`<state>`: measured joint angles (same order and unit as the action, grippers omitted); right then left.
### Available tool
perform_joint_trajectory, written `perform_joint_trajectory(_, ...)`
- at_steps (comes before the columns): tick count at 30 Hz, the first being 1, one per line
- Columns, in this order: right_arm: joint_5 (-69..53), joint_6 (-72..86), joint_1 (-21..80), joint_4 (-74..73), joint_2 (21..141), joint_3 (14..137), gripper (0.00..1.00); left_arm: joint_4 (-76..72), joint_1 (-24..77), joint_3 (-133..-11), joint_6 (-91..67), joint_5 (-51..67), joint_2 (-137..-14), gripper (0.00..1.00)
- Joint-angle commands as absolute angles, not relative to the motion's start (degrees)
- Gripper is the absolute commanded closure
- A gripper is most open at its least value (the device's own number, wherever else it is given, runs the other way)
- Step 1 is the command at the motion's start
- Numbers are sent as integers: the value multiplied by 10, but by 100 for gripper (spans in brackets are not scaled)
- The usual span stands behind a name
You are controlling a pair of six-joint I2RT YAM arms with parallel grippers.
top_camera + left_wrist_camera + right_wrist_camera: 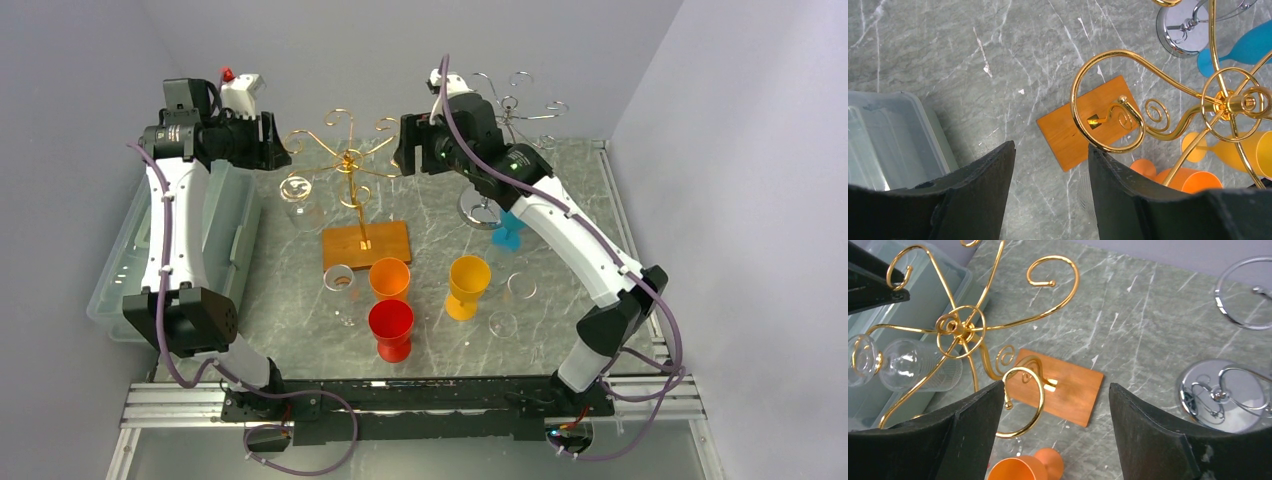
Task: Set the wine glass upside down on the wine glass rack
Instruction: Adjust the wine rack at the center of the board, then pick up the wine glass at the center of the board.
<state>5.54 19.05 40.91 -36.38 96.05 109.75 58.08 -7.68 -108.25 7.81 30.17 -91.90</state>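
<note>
L gripper: fingers apart, nothing btwn them, hovering high just left of gold rack. R gripper: spread wide, also empty, up at rack's right side, over one curled hook. Clear wine glass hangs at rack's left arm, foot up in the hook loop, bowl down, apart from both grippers. Near side of rack's wood base: orange cup, red cup, yellow goblet. Right of rack: chrome rack, blue glass. Left of rack: clear bin.
</note>
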Motion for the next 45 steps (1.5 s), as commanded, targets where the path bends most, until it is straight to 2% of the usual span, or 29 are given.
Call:
perform_joint_trajectory(1, 102, 174, 405, -351, 920, 1111, 21, 553, -72, -1103, 73, 315, -909, 38)
perform_joint_trajectory(7, 132, 164, 403, -363, 881, 1093, 18, 558, -72, -1076, 97, 271, -870, 22)
perform_joint_trajectory(11, 128, 170, 404, -368, 829, 1030, 18, 573, -73, -1077, 120, 222, -850, 5)
perform_joint_trajectory(14, 122, 175, 421, -378, 796, 976, 18, 589, -74, -1082, 133, 196, -840, 1)
perform_joint_trajectory(22, 148, 228, 537, -360, 748, 825, 18, 619, -74, -1096, 132, 162, -820, 1)
perform_joint_trajectory(28, 129, 261, 561, -297, 775, 748, 22, 653, -75, -1137, 122, 144, -824, 0)
perform_joint_trajectory(38, 104, 267, 567, -238, 846, 716, 36, 665, -75, -1158, 116, 141, -819, 1)
perform_joint_trajectory(45, 101, 263, 567, -234, 876, 704, 54, 662, -75, -1163, 109, 169, -814, 1)
